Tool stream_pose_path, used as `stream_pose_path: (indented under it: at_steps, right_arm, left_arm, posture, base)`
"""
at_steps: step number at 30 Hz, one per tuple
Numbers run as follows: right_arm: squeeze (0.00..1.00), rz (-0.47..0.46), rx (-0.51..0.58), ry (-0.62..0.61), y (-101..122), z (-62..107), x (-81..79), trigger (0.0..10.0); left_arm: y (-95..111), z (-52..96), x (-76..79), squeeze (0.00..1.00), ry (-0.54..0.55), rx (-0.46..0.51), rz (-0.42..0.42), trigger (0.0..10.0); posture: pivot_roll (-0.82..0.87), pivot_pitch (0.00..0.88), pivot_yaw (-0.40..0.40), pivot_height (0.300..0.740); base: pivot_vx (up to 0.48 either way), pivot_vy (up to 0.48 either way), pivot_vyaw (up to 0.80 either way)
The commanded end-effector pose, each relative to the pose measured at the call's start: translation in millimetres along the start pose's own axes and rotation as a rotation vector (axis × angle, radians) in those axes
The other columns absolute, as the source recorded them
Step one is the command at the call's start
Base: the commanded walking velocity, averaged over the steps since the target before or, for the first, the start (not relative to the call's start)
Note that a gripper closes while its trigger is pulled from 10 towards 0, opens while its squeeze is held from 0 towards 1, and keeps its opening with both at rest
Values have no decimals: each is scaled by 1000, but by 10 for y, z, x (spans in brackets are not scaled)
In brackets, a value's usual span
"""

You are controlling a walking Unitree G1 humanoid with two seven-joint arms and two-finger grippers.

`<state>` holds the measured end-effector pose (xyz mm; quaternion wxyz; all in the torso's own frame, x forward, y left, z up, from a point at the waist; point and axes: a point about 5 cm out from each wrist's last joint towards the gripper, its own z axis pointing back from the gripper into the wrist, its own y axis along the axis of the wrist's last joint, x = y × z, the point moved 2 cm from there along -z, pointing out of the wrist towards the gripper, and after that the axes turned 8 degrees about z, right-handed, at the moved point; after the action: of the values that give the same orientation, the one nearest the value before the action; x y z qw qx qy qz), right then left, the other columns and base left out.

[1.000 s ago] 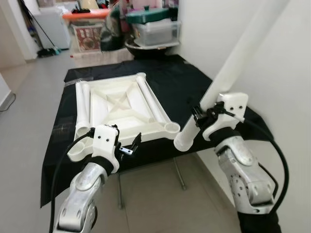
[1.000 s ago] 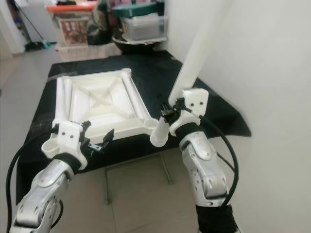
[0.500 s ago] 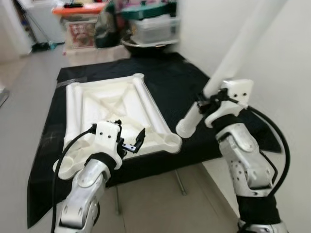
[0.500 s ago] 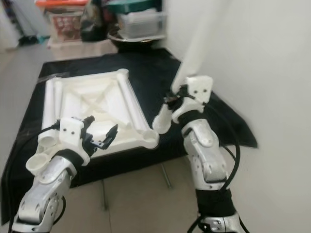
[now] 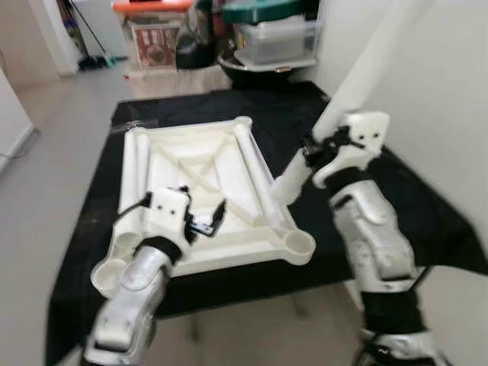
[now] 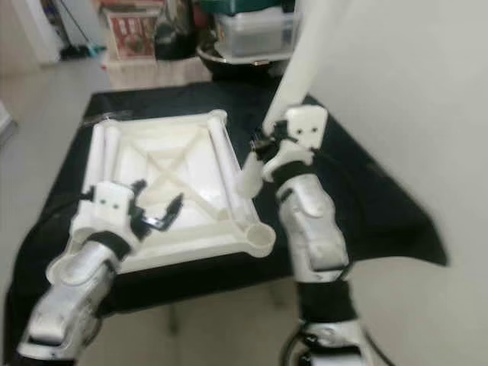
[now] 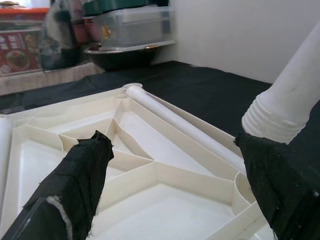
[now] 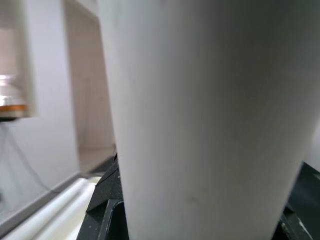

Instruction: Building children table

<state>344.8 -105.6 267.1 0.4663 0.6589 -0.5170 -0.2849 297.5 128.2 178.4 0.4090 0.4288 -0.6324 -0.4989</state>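
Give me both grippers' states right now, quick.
Left gripper: open, holding nothing, over the upturned tabletop.
Right gripper: shut on the white table leg, held tilted.

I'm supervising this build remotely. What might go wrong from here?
The long table leg in the right gripper is tilted, its threaded end short of the near corner socket, so it may enter crooked. The tabletop lies loose on the black cloth; the left gripper hovers open, not bracing it.

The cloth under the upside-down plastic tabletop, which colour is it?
Black cloth, plain; the left eye view shows it best.
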Motion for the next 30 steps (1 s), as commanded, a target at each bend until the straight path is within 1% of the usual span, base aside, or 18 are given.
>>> stream_pose_path:
  at_steps: [1, 7, 14, 16, 23, 24, 27, 30]
  right_arm:
    - [0, 8, 36, -10, 60, -16, 29, 10000]
    - [0, 7, 16, -6, 22, -19, 33, 10000]
    - [0, 40, -15, 4, -44, -23, 100, 10000]
    - [0, 42, -19, 0, -55, -20, 104, 10000]
    - [0, 20, -26, -13, -82, 0, 94, 10000]
    - [0, 7, -36, -25, -100, 16, 99, 10000]
    - [0, -4, -42, -35, -112, 26, 111, 10000]
    - [0, -13, -50, -46, -128, 33, 123, 10000]
  left_arm:
    - [-30, 16, -1, 0, 12, -2, 7, 10000]
    - [-44, 20, -26, 0, 33, -7, 19, 10000]
    - [-74, 26, -62, 0, 46, -18, 7, 10000]
    - [-74, 22, -69, 0, 48, -19, 17, 10000]
    - [-95, 17, -70, 0, 49, -38, 37, 10000]
    - [-93, 13, -76, 0, 52, -41, 47, 10000]
    - [-85, 12, -81, 0, 51, -39, 37, 10000]
    - [-69, 11, -83, 0, 48, -28, 24, 10000]
  posture:
    - [1, 0, -21, 740]
    - [2, 0, -23, 740]
    - [1, 0, -23, 740]
    - [1, 0, -20, 740]
    - [0, 0, -11, 740]
    - [-3, 0, -8, 740]
    - [-3, 0, -8, 740]
    - [-2, 0, -8, 740]
  base:
    - [0, 0, 0]
    - [0, 0, 0]
    - [0, 0, 0]
    - [0, 0, 0]
    - [0, 0, 0]
    - [0, 469, 0]
    - [0, 469, 0]
    - [0, 0, 0]
